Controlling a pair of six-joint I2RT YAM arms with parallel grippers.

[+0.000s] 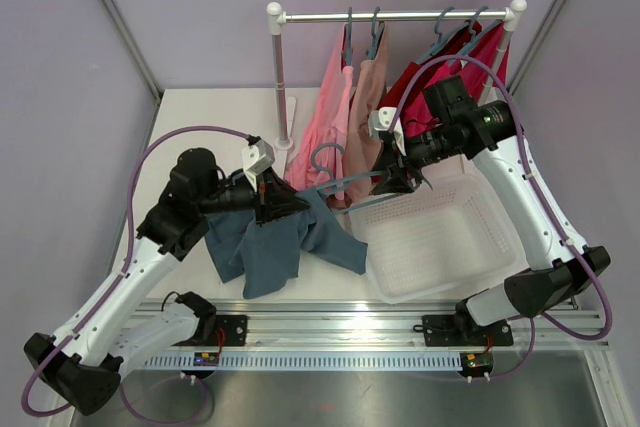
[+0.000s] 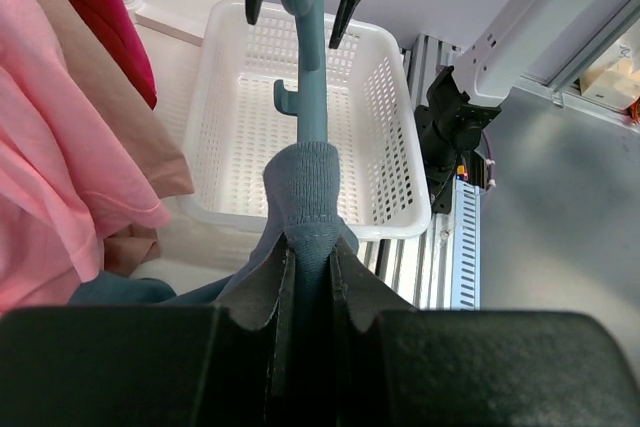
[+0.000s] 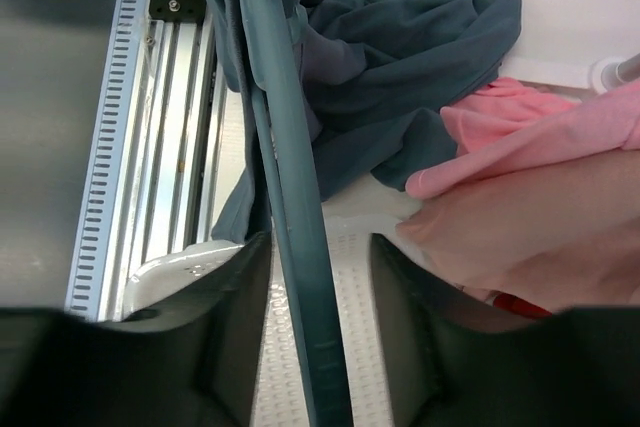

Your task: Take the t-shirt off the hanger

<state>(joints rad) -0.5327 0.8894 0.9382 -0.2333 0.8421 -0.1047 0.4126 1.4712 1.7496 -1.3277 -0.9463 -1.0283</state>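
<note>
1. White basket (image 1: 440,237) on the table, under the right arm.
2. Blue-grey t-shirt (image 1: 270,252) left of the basket, bunched on one end of the hanger and trailing onto the table.
3. Teal hanger (image 3: 285,147) spans between both grippers.
4. Left gripper (image 2: 310,257): we see jaws pressed together, pinching the t-shirt collar.
5. Right gripper (image 3: 320,247): jaws spread either side of the hanger bar.

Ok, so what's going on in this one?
Both arms are working a slate-blue t-shirt off a teal plastic hanger, next to a white perforated plastic basket. The left gripper is pinched shut on the shirt's collar where it wraps the hanger. The right gripper straddles one hanger arm, jaws open with a gap on each side. The shirt is not yet fully off.
</note>
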